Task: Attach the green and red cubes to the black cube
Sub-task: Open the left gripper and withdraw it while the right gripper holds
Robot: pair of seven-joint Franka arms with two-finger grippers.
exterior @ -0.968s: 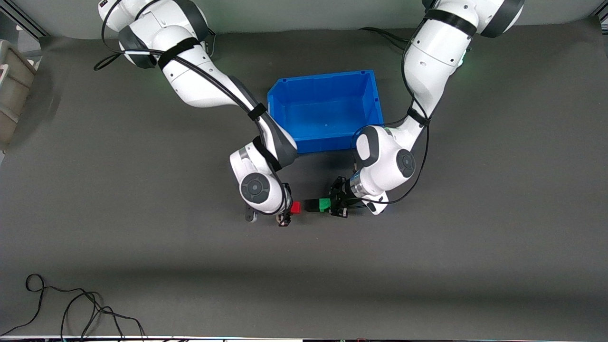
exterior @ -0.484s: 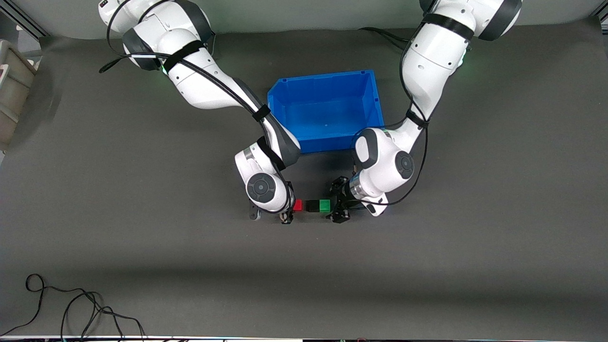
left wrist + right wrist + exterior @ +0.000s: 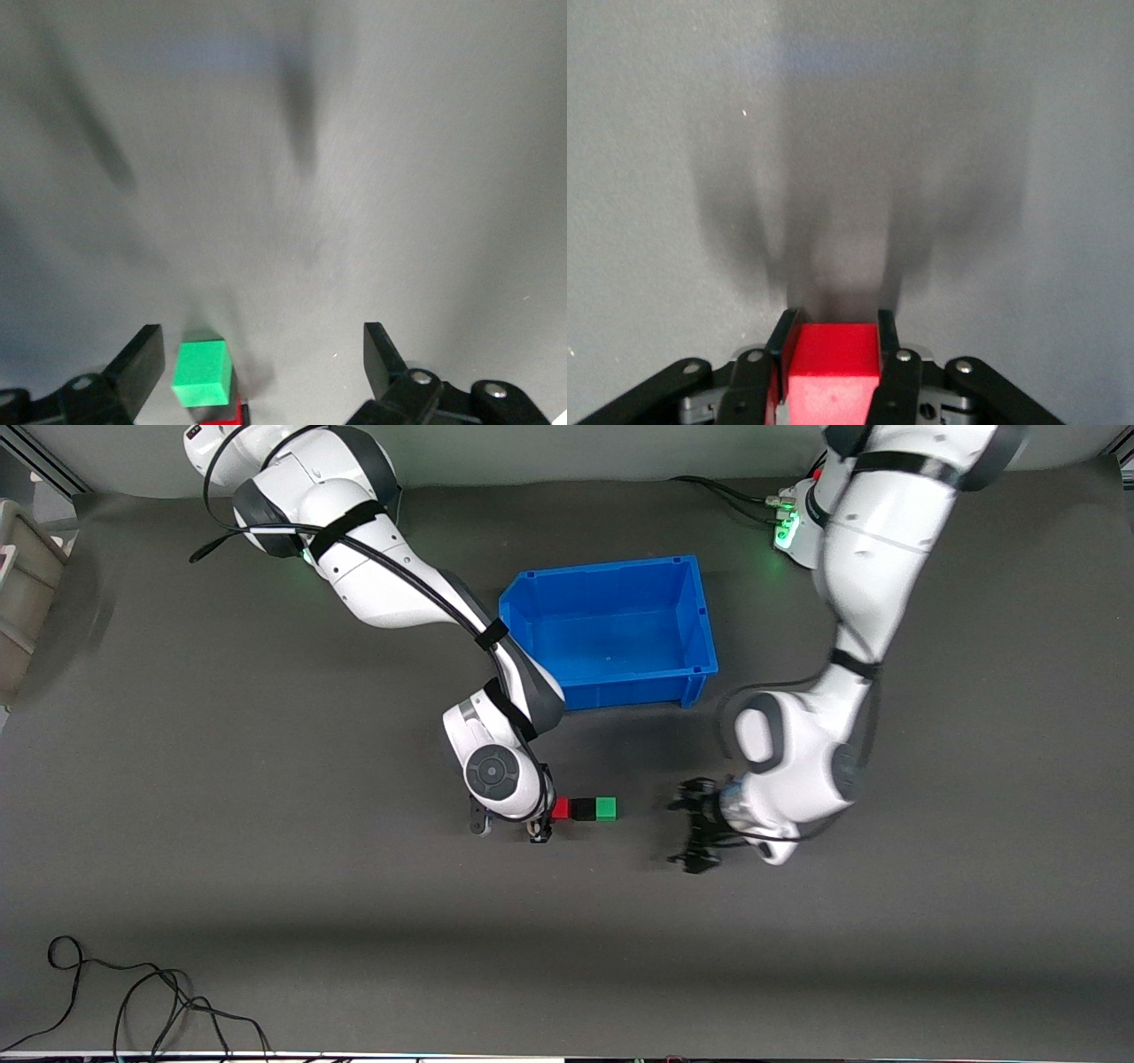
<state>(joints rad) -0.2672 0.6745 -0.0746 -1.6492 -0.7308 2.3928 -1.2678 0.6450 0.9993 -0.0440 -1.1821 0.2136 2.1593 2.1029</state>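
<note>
The red cube [image 3: 560,808], black cube [image 3: 583,809] and green cube [image 3: 606,808] lie in one touching row on the dark mat, black in the middle. My right gripper [image 3: 542,822] is low at the red end, shut on the red cube [image 3: 833,367], which fills the gap between its fingers [image 3: 888,341]. My left gripper [image 3: 687,833] is open and empty, apart from the green cube, toward the left arm's end of the table. In the left wrist view the green cube [image 3: 202,372] shows with a sliver of red cube [image 3: 227,414], between the spread fingers [image 3: 142,361].
A blue bin [image 3: 620,689] stands farther from the front camera than the cube row, between the two arms. A loose black cable [image 3: 133,1001] lies near the front edge at the right arm's end. A grey box [image 3: 22,593] sits at that end's edge.
My left gripper let go of the green cube and drew away toward the left arm's end. My right gripper brought the red cube up against the black cube.
</note>
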